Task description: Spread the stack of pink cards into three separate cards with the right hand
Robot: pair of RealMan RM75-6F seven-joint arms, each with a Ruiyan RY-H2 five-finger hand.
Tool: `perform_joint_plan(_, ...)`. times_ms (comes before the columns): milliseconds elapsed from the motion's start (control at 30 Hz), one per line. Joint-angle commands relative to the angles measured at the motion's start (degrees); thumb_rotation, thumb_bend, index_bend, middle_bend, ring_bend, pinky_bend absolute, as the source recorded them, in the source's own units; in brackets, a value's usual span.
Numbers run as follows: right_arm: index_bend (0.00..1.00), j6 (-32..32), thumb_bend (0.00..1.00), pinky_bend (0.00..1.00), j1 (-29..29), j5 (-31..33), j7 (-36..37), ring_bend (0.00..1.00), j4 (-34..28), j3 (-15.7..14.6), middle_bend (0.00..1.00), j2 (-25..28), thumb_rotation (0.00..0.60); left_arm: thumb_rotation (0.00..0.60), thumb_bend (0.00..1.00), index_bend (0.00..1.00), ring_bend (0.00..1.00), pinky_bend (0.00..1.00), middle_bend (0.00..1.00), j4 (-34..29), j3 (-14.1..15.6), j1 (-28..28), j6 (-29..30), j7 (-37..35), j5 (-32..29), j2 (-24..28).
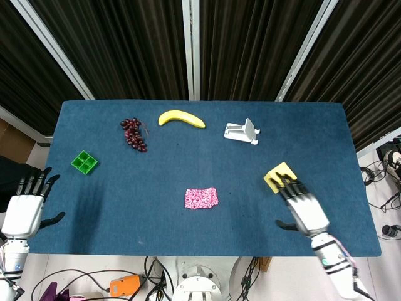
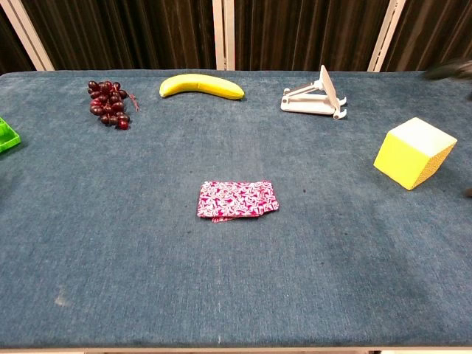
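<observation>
The stack of pink patterned cards [image 1: 201, 198] lies flat near the table's front middle, also in the chest view [image 2: 237, 200], with the cards slightly offset. My right hand [image 1: 304, 207] hovers over the table to the right of the cards, fingers spread and holding nothing. It is well apart from the cards, and its fingertips overlap the yellow block [image 1: 279, 172]. In the chest view only a dark blur at the right edge shows of it. My left hand [image 1: 25, 212] is open at the table's left front edge.
The yellow block [image 2: 413, 153] stands right of the cards. A banana [image 1: 181, 118], grapes [image 1: 133, 133] and a white stand [image 1: 242, 132] line the back. A green tray [image 1: 84, 162] sits at the left. Blue cloth [image 1: 144, 207] surrounds the cards.
</observation>
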Motion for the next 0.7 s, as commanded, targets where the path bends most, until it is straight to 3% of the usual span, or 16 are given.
perform_joint_plan(33, 0.21, -6.04, 0.32, 0.21, 4.70, 6.35, -8.64, 0.00, -3.00, 1.96, 0.04, -8.12, 0.600, 0.600, 0.04, 0.15, 0.00, 0.00, 0.03, 0.02, 0.08, -0.01, 0.08, 0.07, 0.20, -0.01)
perform_joint_plan(200, 0.23, -8.14, 0.33, 0.19, 8.97, 16.61, -19.53, 0.00, -0.48, 4.59, 0.03, -17.70, 0.600, 0.600, 0.04, 0.15, 0.00, 0.00, 0.03, 0.36, 0.21, 0.00, 0.24, -0.29, 0.53, -0.12)
perform_joint_plan(433, 0.27, -4.84, 0.36, 0.18, 13.63, 25.72, -30.42, 0.00, 4.83, 7.19, 0.02, -28.89, 0.600, 0.600, 0.04, 0.15, 0.00, 0.00, 0.03, 1.43, 0.23, -0.52, -0.35, -1.11, 0.87, -0.69)
perform_joint_plan(700, 0.30, -2.90, 0.42, 0.18, 18.40, 34.15, -37.02, 0.00, 9.53, 9.94, 0.02, -36.35, 0.600, 0.600, 0.04, 0.15, 0.00, 0.00, 0.03, 2.65, 0.28, -0.92, -0.84, -1.97, 0.97, -1.21)
